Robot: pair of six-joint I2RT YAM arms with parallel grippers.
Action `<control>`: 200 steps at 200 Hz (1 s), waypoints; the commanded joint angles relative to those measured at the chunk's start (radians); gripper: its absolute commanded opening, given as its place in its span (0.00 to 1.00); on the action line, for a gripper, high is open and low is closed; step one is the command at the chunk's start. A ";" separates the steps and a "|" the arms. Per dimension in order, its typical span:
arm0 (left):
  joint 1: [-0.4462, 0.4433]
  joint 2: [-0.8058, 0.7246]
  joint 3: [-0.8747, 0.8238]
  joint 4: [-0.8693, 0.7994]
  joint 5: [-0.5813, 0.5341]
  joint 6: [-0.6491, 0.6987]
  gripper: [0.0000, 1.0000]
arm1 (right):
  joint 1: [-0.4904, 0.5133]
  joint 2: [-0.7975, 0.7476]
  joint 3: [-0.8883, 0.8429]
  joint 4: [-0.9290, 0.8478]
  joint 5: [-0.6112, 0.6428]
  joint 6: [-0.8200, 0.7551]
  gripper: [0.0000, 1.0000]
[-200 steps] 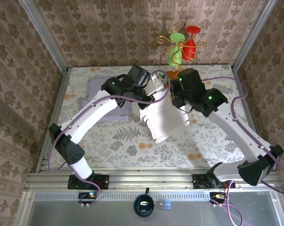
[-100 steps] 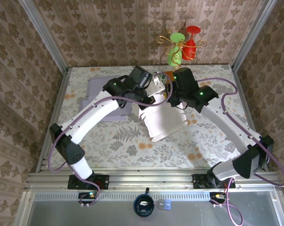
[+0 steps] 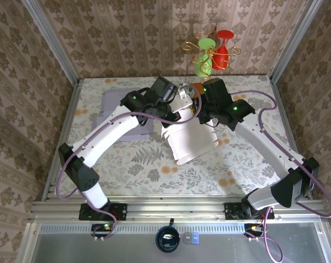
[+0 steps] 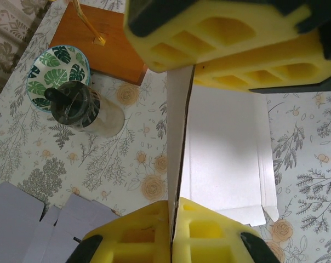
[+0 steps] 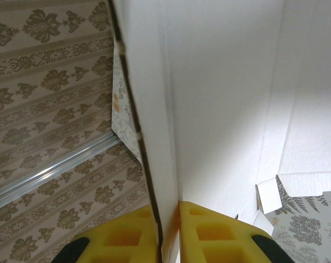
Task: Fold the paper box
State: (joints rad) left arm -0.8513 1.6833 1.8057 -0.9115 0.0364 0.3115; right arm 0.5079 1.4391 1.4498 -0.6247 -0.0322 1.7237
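The white paper box hangs tilted above the middle of the table, its lower flaps toward the front. My left gripper is shut on the box's upper edge; in the left wrist view its yellow fingers pinch a thin upright cardboard wall, with a flat white panel lying beyond. My right gripper is partly open around the same upper part from the right. In the right wrist view its fingertips stand on either side of a white wall of the box. The right gripper's yellow fingers also show across the box.
Flat purple sheets lie on the table's left back part. A wooden base with a wire stand holds green and red glasses at the back. A leaf-patterned cup and a dark-lidded jar stand beside it. Patterned walls enclose the table.
A second ago the right arm shifted a little, lowering its gripper slightly at the box's top edge beside the left gripper. Nothing has moved in the last half second.
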 commanded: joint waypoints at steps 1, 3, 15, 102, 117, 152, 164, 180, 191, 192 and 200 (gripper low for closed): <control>0.001 0.003 -0.003 0.016 0.000 0.011 0.00 | -0.009 0.003 -0.010 -0.003 -0.003 -0.015 0.17; 0.001 0.004 -0.004 0.015 -0.001 0.011 0.00 | -0.008 0.002 -0.009 -0.003 -0.003 -0.015 0.17; 0.000 0.001 -0.008 0.015 0.000 0.009 0.00 | -0.009 -0.002 -0.009 -0.004 -0.003 -0.018 0.20; -0.003 0.000 -0.015 0.013 -0.005 0.009 0.00 | -0.011 -0.024 -0.008 -0.003 0.008 -0.031 0.29; -0.004 0.000 -0.016 0.013 -0.009 0.012 0.00 | -0.011 -0.026 -0.005 -0.005 0.008 -0.033 0.28; -0.015 0.003 -0.017 0.011 -0.041 0.034 0.00 | -0.012 -0.028 -0.007 -0.011 0.008 -0.033 0.22; -0.020 0.004 -0.016 0.012 -0.053 0.040 0.00 | -0.012 -0.029 -0.008 -0.011 0.008 -0.031 0.22; -0.024 0.004 -0.019 0.015 -0.077 0.050 0.00 | -0.014 -0.033 -0.011 -0.013 0.008 -0.031 0.19; -0.028 0.003 -0.022 0.021 -0.092 0.055 0.00 | -0.015 -0.034 -0.010 -0.012 0.009 -0.030 0.16; -0.029 0.003 -0.022 0.022 -0.093 0.056 0.00 | -0.015 -0.034 -0.010 -0.012 0.009 -0.031 0.16; -0.029 0.001 -0.022 0.025 -0.100 0.057 0.00 | -0.016 -0.034 -0.011 -0.012 0.008 -0.030 0.13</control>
State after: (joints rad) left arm -0.8703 1.6844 1.7973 -0.8944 -0.0162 0.3367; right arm 0.4995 1.4353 1.4498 -0.6273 -0.0341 1.6993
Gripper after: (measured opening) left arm 0.073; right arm 0.165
